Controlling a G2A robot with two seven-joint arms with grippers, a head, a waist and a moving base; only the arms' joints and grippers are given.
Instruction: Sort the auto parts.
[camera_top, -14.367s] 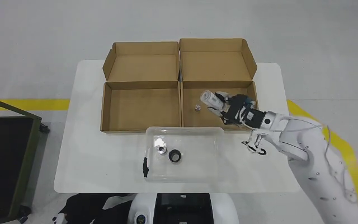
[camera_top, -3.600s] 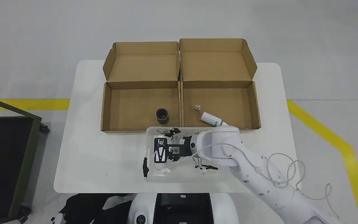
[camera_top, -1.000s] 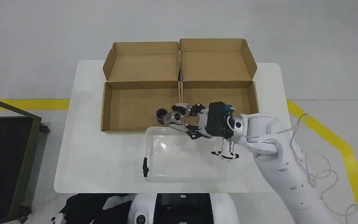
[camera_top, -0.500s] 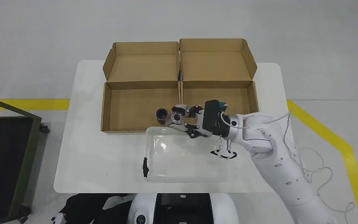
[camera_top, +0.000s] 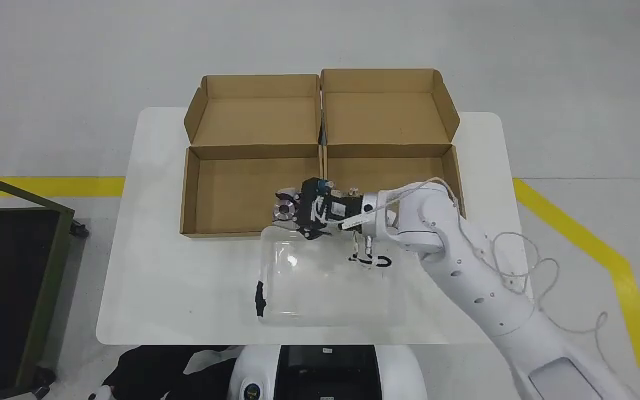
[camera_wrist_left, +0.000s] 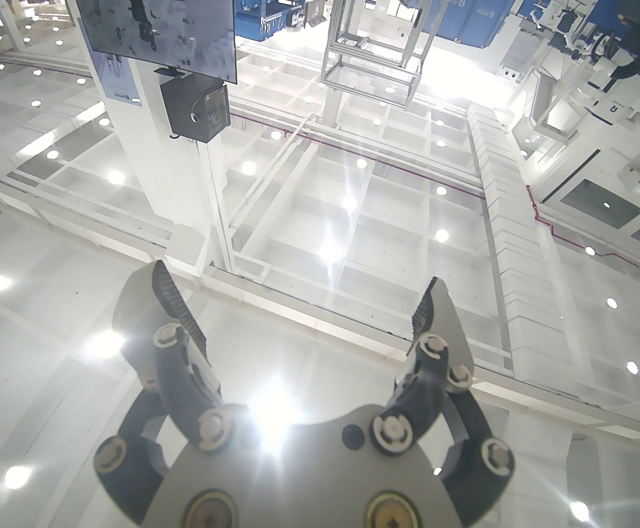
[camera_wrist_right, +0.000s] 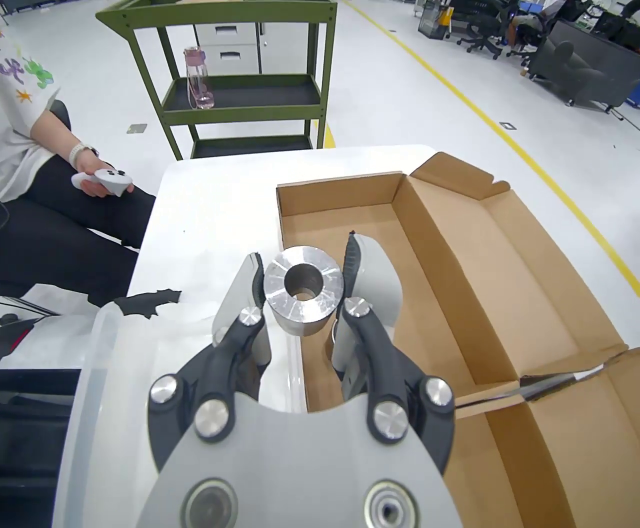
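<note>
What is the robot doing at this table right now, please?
It is sorting auto parts. The right gripper is shut on a silver metal cylinder with a centre hole, holding it over the near edge of the left brown cardboard box, just beyond the clear plastic bin. The left gripper is open, pointing at the ceiling.

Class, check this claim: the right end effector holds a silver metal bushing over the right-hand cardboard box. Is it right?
No. The right end effector holds the silver metal bushing over the left-hand cardboard box; the top view shows it.
</note>
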